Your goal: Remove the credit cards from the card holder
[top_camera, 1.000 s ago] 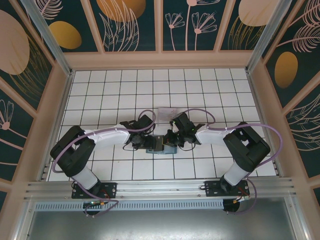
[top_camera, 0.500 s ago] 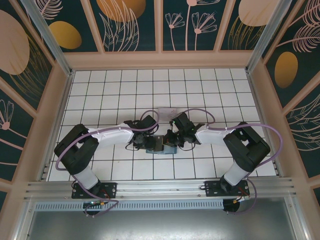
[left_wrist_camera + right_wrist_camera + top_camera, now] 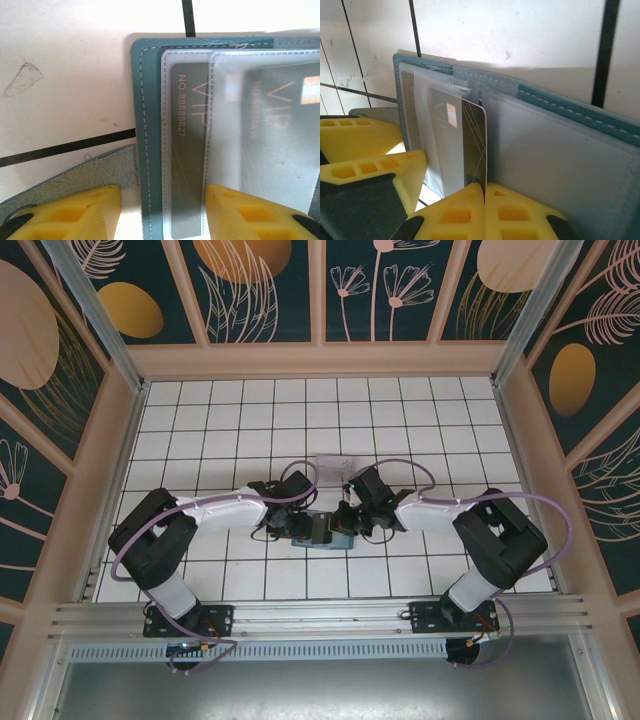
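The card holder [image 3: 328,533] lies open on the white tiled tabletop [image 3: 230,420], a little near of centre, between the two arms. Up close it is slate-blue with pale stitching along its border, and its inside carries overlapping clear sleeves. Grey credit cards [image 3: 187,150] sit in those sleeves, one printed "VIP" and "NO 88888827". A suede-like flap [image 3: 100,167] of the holder runs off toward the lower left of the left wrist view.

The left end effector [image 3: 162,215] has its yellow fingers apart, one over the flap and one over the sleeves, with the holder's stitched edge between them; whether they press on the holder cannot be told. The right end effector [image 3: 485,210] has its fingers together, clamped on the lower edge of a dark card [image 3: 474,145] with fine gold lines — it stands between the sleeves near the holder's fold.

A clear plastic box [image 3: 333,464] rests on the tabletop just beyond the holder, near both wrists. The two arms meet over the holder from either side and cover much of it from above.

The tiles to the far side, left and right lie open up to the wooden rim [image 3: 325,360]; the near edge ends at a metal rail [image 3: 320,615].
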